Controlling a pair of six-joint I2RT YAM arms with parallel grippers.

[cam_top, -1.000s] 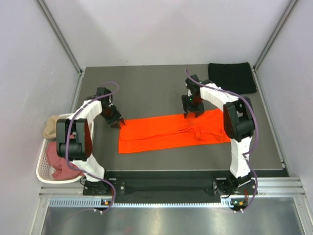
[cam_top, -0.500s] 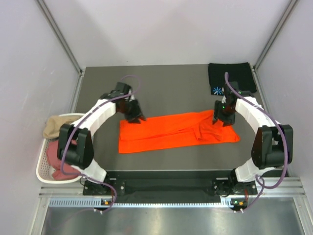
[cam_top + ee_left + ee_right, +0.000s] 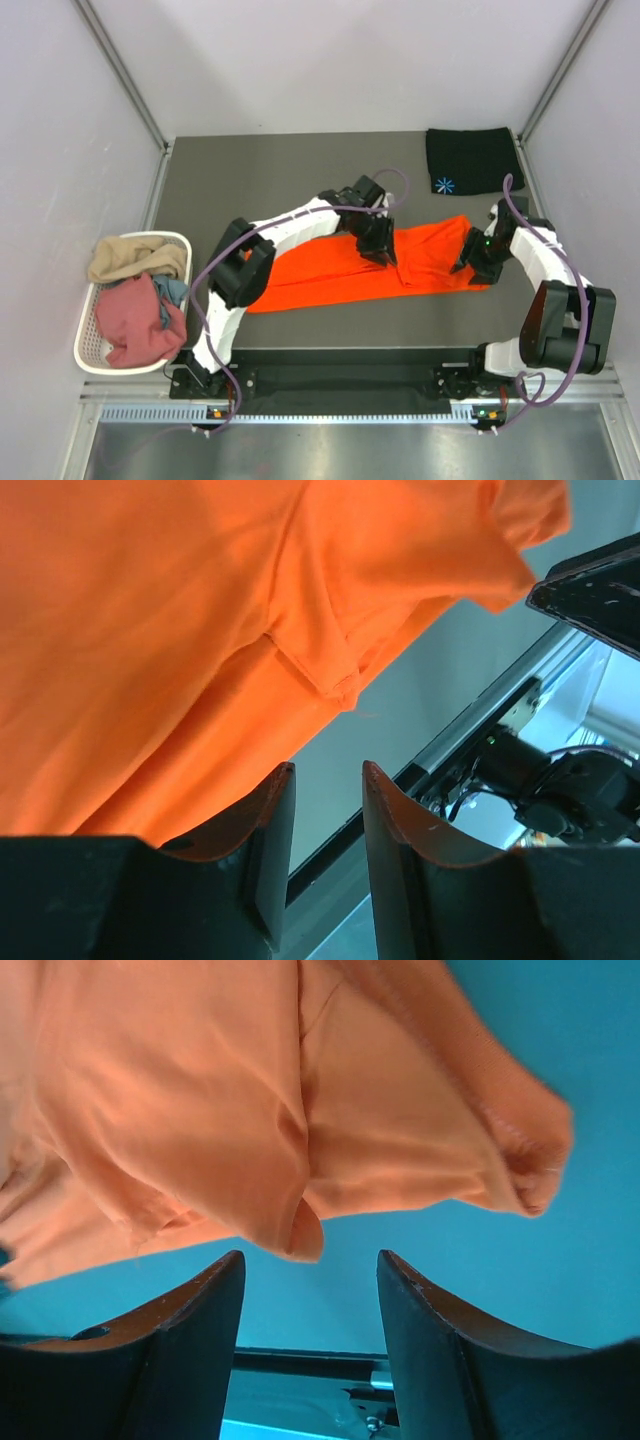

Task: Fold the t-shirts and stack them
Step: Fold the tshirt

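The orange t-shirt [image 3: 320, 268] lies mid-table, its long axis running left to right, with the right end a little farther back. The left gripper [image 3: 384, 250] hangs over its middle, jaws narrowly parted and empty. The right gripper [image 3: 468, 262], about half open and grasping nothing, is nearer the right end

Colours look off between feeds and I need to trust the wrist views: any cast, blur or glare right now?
Top external: even light, sharp, the orange t-shirt vivid on a grey table. Right wrist: a strong teal cast on the table, the orange t-shirt paler, its edges soft. Left wrist: the cloth is close and soft-focused, with blown-out glare at lower right past the table edge.
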